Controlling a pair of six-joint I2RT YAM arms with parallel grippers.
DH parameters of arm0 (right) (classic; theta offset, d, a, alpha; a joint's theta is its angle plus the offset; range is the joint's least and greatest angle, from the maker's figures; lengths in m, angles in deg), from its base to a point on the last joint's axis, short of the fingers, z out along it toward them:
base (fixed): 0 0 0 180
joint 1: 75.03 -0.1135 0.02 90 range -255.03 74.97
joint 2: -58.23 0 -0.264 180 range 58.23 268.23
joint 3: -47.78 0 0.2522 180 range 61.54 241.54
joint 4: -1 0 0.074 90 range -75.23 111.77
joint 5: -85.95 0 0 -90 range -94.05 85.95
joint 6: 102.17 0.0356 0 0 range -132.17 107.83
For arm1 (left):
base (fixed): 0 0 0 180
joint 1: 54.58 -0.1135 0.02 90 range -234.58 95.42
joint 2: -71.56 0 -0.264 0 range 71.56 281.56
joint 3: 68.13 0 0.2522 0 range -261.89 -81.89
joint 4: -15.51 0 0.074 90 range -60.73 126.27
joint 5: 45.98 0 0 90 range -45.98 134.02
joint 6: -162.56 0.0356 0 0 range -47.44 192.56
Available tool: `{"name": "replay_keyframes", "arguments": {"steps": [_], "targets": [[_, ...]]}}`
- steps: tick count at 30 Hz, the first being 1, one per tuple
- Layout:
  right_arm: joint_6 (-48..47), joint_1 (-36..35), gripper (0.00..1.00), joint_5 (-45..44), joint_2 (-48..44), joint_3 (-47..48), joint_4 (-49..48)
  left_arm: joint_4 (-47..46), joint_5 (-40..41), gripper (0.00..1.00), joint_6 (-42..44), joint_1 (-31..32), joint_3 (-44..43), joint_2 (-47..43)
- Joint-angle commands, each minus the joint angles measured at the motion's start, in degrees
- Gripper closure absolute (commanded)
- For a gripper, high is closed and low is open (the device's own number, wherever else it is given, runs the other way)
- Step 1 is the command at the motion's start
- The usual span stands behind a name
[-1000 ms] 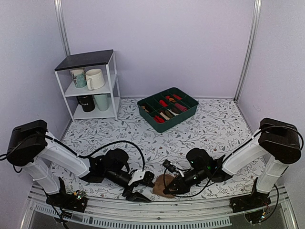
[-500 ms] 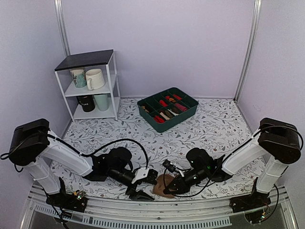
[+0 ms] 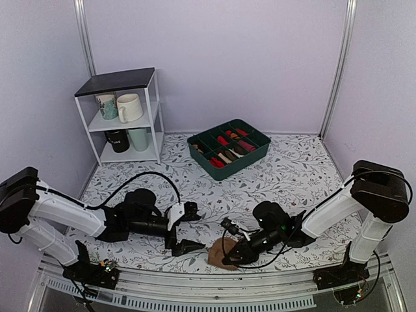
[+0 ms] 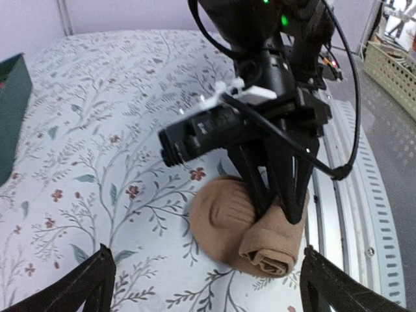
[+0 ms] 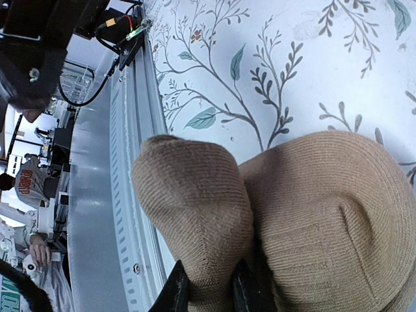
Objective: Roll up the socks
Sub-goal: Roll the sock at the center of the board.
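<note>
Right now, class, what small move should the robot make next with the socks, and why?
Probably bring the open left gripper in to steady the socks. The right gripper alone pinches the bundle, and the left one stands apart from it.

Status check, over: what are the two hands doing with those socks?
Left hand open, off the socks. Right hand pinching the rolled socks. Nothing blocking.
</note>
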Motion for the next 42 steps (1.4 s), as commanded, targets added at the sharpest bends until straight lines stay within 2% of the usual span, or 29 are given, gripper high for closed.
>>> {"name": "replay_keyframes", "arguments": {"steps": [1, 5, 6, 8, 11, 14, 16, 17, 20, 21, 23, 25, 28, 31, 42], "targets": [[0.36, -0.58, 0.85, -4.07, 4.46, -2.20, 13.92, -14.51, 10.99, 0.01, -2.14, -0.77, 5.99, -6.60], [0.05, -0.51, 0.85, -4.00, 5.15, -1.30, 14.26, -32.66, 29.04, 0.01, -8.35, -0.80, 11.73, -6.29], [-0.01, -0.55, 0.85, -3.85, 5.32, -1.32, 14.27, -35.24, 30.36, 0.01, -10.03, -1.16, 12.35, -5.50], [-0.06, -0.57, 0.85, -3.83, 5.39, -1.28, 14.34, -34.57, 24.19, 0.01, -9.40, -2.31, 10.67, -4.25], [-0.13, -0.58, 0.85, -3.90, 5.28, -1.30, 14.61, -24.15, 10.93, 0.00, -6.48, -1.71, 5.68, -4.38], [-0.14, -0.52, 0.85, -3.98, 5.31, -1.39, 14.63, -26.60, 3.21, 0.03, -3.09, 0.16, 9.19, -5.66], [-0.16, -0.45, 0.85, -3.91, 5.52, -1.29, 14.55, -20.71, 0.24, 0.05, -1.78, 1.53, 9.64, -6.84], [-0.08, -0.38, 0.85, -3.64, 5.61, -1.26, 14.54, -18.95, -0.24, 0.09, -1.09, 2.92, 9.37, -6.78], [-0.08, -0.21, 0.85, -3.35, 5.68, -1.22, 14.54, -12.56, -9.58, 0.30, -3.40, 4.33, 6.72, -4.68], [-0.13, -0.16, 0.85, -3.31, 5.58, -1.17, 14.54, -11.69, -11.62, 0.27, -4.01, 4.49, 6.31, -3.87], [-0.35, -0.07, 0.85, -3.21, 5.57, -1.14, 14.56, -13.56, -12.41, 0.20, -3.43, 5.15, 7.42, -2.65], [-0.62, 0.08, 0.85, -3.04, 5.77, -0.86, 14.67, -13.29, -13.72, 0.19, -1.35, 5.14, 6.67, -0.59], [-0.65, 0.15, 0.85, -2.96, 5.58, -0.80, 14.89, -9.51, -16.11, 0.20, 1.44, 5.98, 3.14, 4.73], [-0.44, 0.12, 0.85, -3.22, 5.21, -0.89, 14.89, -9.61, -16.27, 0.21, 2.86, 7.03, 1.35, 8.38], [-0.81, 0.12, 0.85, -2.81, 5.57, -0.35, 14.98, -1.57, -12.65, 0.21, 3.36, 7.07, -3.40, 13.35]]}}
